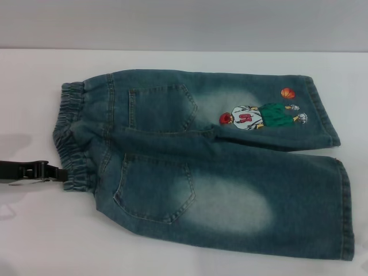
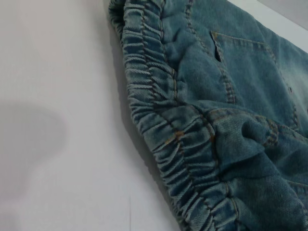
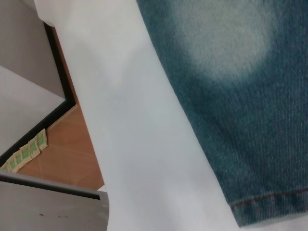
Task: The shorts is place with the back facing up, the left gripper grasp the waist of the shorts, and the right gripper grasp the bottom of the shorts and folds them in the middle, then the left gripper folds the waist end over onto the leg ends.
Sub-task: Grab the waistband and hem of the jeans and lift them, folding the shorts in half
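A bare test room or lab rather than a home: a plain white table (image 1: pixel 34 241) against a blank grey wall (image 1: pixel 184 23), with orange-brown floor tiles (image 3: pixel 67 149) beside it.

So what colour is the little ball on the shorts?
Orange. The ball sits above the cartoon player on the shorts, best seen in the head view.

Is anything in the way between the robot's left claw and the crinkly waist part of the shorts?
No, nothing visible blocks it. The left end effector is already right at the near end of the waist of the shorts, with only bare white table around it. The right end effector is not in view.
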